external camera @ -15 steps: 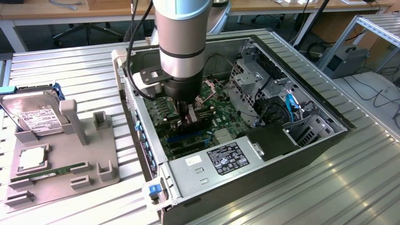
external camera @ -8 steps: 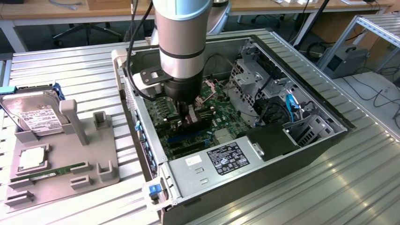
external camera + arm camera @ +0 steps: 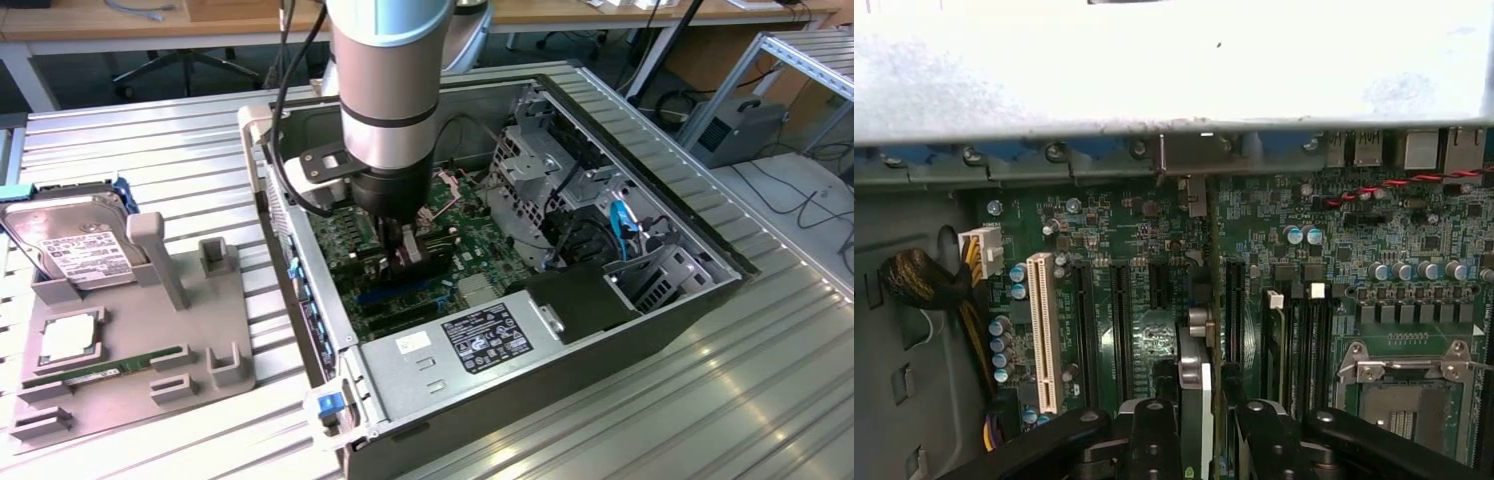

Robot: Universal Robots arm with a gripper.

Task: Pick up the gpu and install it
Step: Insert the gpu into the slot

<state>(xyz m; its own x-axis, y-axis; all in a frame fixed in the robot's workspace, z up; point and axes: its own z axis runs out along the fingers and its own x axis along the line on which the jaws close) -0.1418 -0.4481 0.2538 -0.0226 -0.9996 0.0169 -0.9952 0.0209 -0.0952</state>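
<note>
My gripper (image 3: 404, 262) reaches down into the open computer case (image 3: 694, 300), over the green motherboard (image 3: 461, 225). It is shut on the gpu (image 3: 418, 258), a thin dark card held upright on its edge. In the wrist view the gpu (image 3: 1194, 395) runs edge-on between my two black fingers (image 3: 1154, 435), with its silver bracket end toward the case's rear wall (image 3: 1174, 70). The card hangs over the row of black expansion slots (image 3: 1120, 320). I cannot tell whether its lower edge touches a slot.
A white slot (image 3: 1042, 330) and a yellow cable bundle (image 3: 929, 285) lie beside the black slots; the CPU socket (image 3: 1404, 405) is on the other side. Outside the case, a grey tray (image 3: 200, 350) holds a hard drive (image 3: 74, 245), a CPU (image 3: 67, 340) and a green memory stick (image 3: 127, 362).
</note>
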